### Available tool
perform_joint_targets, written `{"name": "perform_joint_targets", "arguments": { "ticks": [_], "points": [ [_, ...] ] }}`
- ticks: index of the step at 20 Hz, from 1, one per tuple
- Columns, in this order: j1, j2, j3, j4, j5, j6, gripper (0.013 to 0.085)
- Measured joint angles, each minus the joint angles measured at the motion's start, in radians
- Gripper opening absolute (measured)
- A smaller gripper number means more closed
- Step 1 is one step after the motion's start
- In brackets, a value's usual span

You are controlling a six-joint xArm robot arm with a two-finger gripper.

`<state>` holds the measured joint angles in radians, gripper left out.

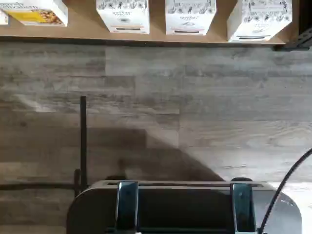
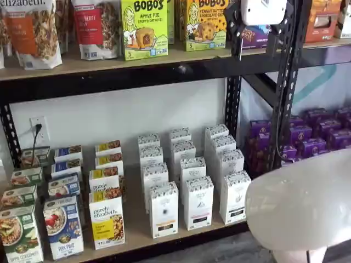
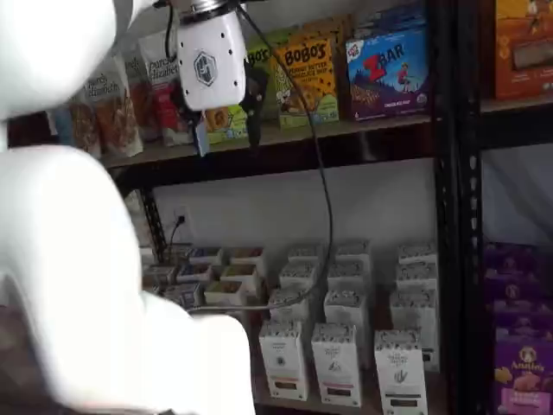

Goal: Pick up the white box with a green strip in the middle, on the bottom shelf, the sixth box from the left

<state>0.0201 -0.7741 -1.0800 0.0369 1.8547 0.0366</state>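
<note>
The white box (image 2: 235, 197) stands at the right end of the front row on the bottom shelf (image 2: 137, 234), with a speckled band at its top and a dark strip low on its front. It shows in both shelf views (image 3: 400, 372) and in the wrist view (image 1: 258, 19). My gripper (image 3: 227, 134) hangs high up in front of the upper shelf, far above the white box. A gap shows between its two black fingers, and they are empty.
Beside the white box stand a carton with a reddish strip (image 2: 198, 203) and one with a round black dot (image 2: 164, 211). More white cartons are behind them. Granola boxes (image 2: 106, 219) are further left. A black upright (image 2: 282, 82) stands right of the white box. The arm's white body (image 2: 301, 203) fills the foreground.
</note>
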Motion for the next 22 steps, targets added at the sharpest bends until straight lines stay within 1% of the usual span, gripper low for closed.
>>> {"name": "perform_joint_targets", "arguments": {
  "ticks": [1,2,3,5,7,10,14,15,17,19,22],
  "points": [
    [-0.008,0.002,-0.002,0.013,0.004,-0.005,0.085],
    [-0.037,0.008,-0.007,0.05,0.016,-0.019,0.085],
    [-0.047,0.007,-0.004,0.065,0.013,-0.026,0.085],
    [-0.054,0.004,0.0,0.073,0.006,-0.032,0.085],
    [-0.051,0.004,0.005,0.064,0.001,-0.033,0.085],
    [-0.029,-0.008,0.045,0.018,-0.043,-0.026,0.085],
    [-0.035,-0.021,0.141,0.0,-0.137,-0.038,0.085],
    [-0.035,-0.025,0.177,-0.007,-0.175,-0.039,0.085],
    [-0.045,-0.03,0.237,-0.007,-0.247,-0.05,0.085],
    [-0.061,-0.028,0.317,-0.001,-0.351,-0.067,0.085],
    [-0.072,0.008,0.404,-0.017,-0.471,-0.08,0.085]
  ]
}}
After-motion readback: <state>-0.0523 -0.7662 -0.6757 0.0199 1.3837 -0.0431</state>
